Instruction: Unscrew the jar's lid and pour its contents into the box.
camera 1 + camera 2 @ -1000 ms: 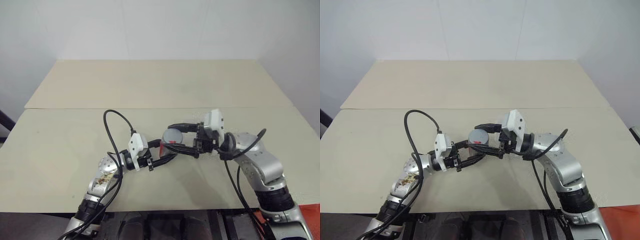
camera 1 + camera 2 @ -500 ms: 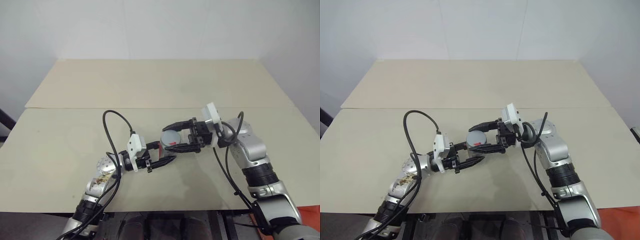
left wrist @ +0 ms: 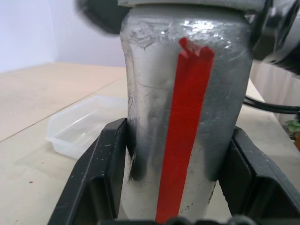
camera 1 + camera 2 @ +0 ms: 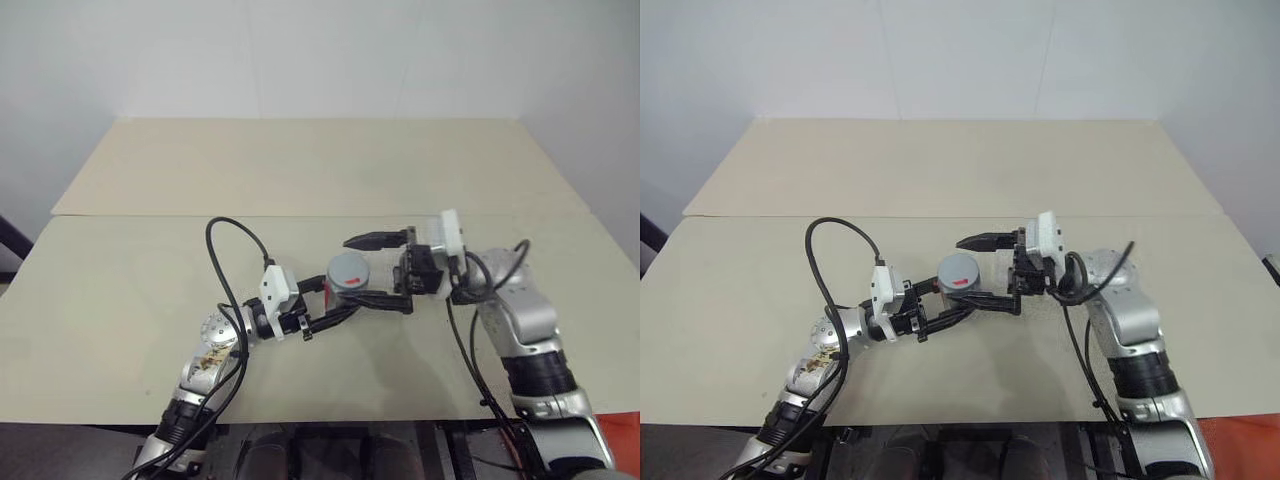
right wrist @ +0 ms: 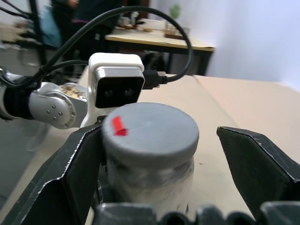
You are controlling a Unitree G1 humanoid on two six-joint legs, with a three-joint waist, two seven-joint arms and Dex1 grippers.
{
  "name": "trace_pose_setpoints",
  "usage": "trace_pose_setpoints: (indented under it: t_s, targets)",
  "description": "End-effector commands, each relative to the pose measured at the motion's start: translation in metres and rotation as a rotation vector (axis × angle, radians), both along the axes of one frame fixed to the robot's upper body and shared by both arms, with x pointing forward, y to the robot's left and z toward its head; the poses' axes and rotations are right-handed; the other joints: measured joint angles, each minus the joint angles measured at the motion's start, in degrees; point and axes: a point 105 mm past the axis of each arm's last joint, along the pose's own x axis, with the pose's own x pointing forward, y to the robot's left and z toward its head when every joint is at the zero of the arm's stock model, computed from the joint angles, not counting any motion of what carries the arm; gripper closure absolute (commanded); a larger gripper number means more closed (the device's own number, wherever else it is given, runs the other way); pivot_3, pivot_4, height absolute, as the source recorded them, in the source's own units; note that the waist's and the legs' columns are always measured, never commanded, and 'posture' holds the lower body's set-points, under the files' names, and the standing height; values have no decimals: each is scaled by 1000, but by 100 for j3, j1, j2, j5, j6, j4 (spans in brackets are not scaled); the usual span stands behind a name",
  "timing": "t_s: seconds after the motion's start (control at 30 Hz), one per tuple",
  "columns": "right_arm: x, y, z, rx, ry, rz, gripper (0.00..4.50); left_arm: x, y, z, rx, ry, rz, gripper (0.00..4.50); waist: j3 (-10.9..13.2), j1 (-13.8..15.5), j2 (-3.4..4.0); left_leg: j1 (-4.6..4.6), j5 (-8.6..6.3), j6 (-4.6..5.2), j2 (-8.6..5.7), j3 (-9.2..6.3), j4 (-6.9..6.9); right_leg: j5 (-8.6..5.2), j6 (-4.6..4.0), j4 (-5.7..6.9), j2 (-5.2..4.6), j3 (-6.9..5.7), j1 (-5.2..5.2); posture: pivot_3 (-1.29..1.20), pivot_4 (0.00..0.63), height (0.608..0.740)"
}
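Observation:
The silver-grey jar [image 3: 187, 117] with its red stripe stands upright above the table, and my left gripper [image 4: 335, 303] is shut on its body, one black finger [image 3: 105, 159] on each side. The grey lid [image 5: 150, 131] with a small red mark sits on top of the jar. My right gripper [image 4: 352, 271] reaches in from the right at lid height and is open. Its fingers [image 5: 255, 166] straddle the lid, with a clear gap on one side. The clear plastic box [image 3: 79, 126] lies flat on the table to the right of the jar.
Two beige tables [image 4: 300, 170] meet at a seam across the middle. Black cables [image 4: 225, 260] loop off both wrists above the near tabletop. A white wall runs behind the far table edge.
My right gripper has gone from shut on the lid to open and has drawn back a little to the right. The left gripper still holds the jar in the same place.

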Motion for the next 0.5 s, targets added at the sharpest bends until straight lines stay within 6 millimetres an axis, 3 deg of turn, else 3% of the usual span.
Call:
trace_pose_setpoints:
  t_s: [0.03,0.1,0.3,0.5]
  targets:
    - [-3,1,25,100,-129,-186,60,4,0,9,-9,-57,28,2046,0,-6,0,0,0,0,0,1,0,0,0,-1,0,1,-1,0,150,740]
    - [-2,1,29,144,-132,-268,60,5,-1,9,-10,-62,37,2046,0,-19,0,1,3,-5,1,3,-1,0,0,0,0,4,-6,0,150,740]
    - [-32,17,24,193,-82,-314,60,8,-5,10,-19,-68,47,2046,0,2,0,0,4,-7,-1,1,0,0,0,-2,0,3,-4,0,150,740]
    - [-19,24,10,145,-24,-466,60,11,-7,10,-17,-78,54,2046,0,-11,0,6,4,-7,-1,1,2,-1,-2,-2,0,6,-6,0,150,740]
